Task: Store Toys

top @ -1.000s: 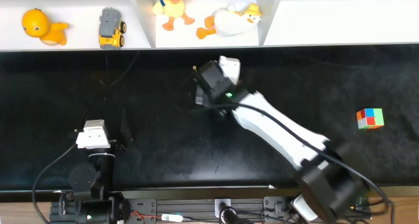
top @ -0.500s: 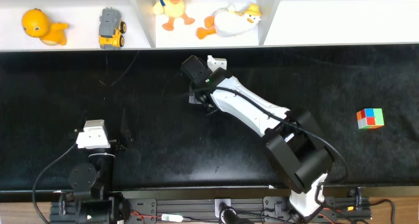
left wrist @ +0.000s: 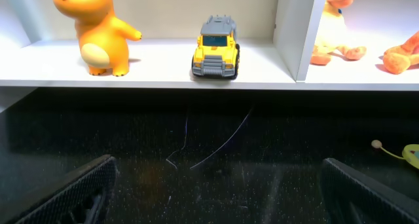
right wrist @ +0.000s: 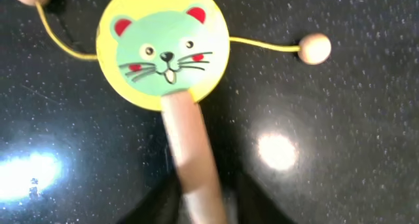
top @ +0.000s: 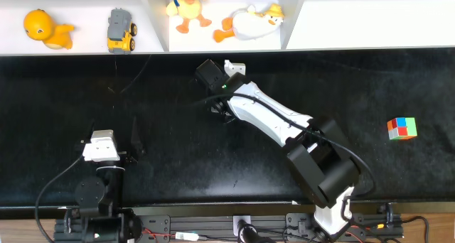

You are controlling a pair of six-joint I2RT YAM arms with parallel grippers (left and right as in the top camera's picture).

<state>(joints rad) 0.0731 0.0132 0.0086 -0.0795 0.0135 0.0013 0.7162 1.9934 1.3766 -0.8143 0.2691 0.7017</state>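
Though wooden-handled, yellow cat-faced drum

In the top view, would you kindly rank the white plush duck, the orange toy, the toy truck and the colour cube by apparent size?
1. white plush duck
2. orange toy
3. toy truck, only a little smaller than the orange toy
4. colour cube, though it sits on the table, not the shelf

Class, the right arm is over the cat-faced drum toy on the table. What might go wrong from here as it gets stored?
1. The handle looks smooth and round; gripped there, the drum may twist or slip.
2. Its bead on a loose string might snag on the shelf edge.
3. The two plush ducks on the shelf might get knocked.
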